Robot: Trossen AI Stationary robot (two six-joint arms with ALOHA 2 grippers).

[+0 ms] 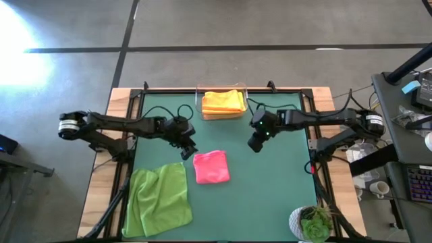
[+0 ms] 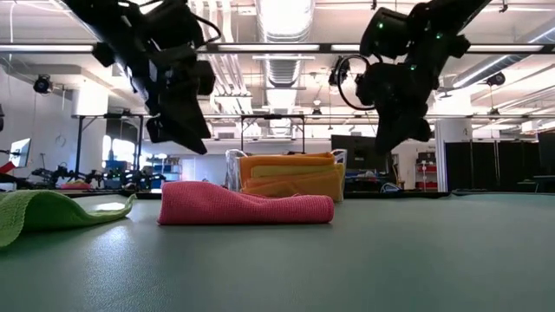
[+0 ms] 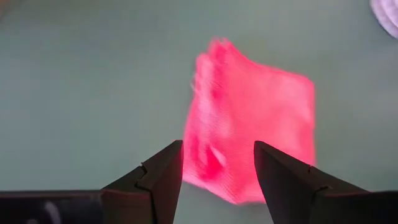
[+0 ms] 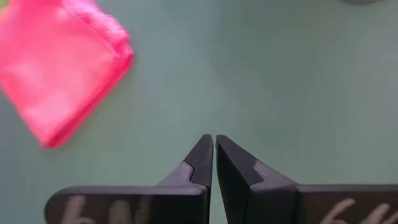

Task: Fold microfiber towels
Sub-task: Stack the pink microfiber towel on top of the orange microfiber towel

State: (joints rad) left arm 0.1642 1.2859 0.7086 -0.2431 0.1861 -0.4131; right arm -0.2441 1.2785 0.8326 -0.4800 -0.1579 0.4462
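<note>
A folded hot pink towel (image 1: 211, 167) lies flat on the green table; it also shows in the low view (image 2: 245, 206) and in both wrist views (image 3: 252, 137) (image 4: 59, 74). My left gripper (image 1: 190, 152) hovers open above the table just left of the towel's far left corner, its fingers (image 3: 163, 180) clear of the cloth. My right gripper (image 1: 256, 144) is shut and empty in the air, to the right of the pink towel. A lime green towel (image 1: 158, 200) lies loosely spread at the near left. Folded orange and yellow towels (image 1: 223, 102) sit stacked in a clear bin at the far edge.
The clear bin (image 1: 244, 90) stands at the middle of the far edge. A potted plant (image 1: 312, 224) stands at the near right corner. Bare green mat (image 1: 270, 189) lies right of the pink towel.
</note>
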